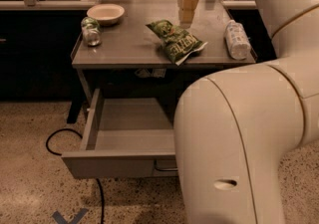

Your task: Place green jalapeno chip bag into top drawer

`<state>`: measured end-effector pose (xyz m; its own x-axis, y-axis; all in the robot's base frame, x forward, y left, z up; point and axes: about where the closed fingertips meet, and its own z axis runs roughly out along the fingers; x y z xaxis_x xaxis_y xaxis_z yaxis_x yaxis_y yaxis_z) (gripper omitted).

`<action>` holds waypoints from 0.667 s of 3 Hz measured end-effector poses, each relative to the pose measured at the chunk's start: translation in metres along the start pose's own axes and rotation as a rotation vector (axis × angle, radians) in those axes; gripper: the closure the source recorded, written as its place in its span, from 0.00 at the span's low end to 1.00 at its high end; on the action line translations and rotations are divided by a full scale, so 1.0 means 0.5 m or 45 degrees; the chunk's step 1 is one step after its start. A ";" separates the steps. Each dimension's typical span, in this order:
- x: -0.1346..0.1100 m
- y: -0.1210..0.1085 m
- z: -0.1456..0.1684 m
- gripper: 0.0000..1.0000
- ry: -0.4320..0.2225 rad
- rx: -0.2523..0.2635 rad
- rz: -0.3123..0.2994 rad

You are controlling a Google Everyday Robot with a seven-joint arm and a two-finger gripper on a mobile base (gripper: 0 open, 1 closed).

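The green jalapeno chip bag (175, 42) lies flat on the grey table top (124, 51), right of centre, its pale end toward the front edge. My gripper (188, 5) hangs above the far side of the table, just behind the bag and apart from it. The top drawer (127, 118) under the table top is pulled out, and nothing shows inside it. Its front panel (112, 164) faces me, with the loop handle (164, 168) partly showing. My own arm (239, 138) hides the drawer's right part.
A white bowl (105, 13) and a small green-topped can (90, 31) stand at the table's back left. A white plastic bottle (236, 39) lies at the right edge. A black cable (56, 137) loops on the speckled floor left of the drawer.
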<state>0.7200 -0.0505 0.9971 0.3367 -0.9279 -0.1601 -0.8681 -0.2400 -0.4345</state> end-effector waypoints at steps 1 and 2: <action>0.046 -0.008 0.051 0.00 0.017 -0.017 0.040; 0.138 0.008 0.168 0.00 -0.037 -0.045 0.184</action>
<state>0.7702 -0.0913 0.9097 0.2173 -0.9449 -0.2449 -0.9205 -0.1149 -0.3734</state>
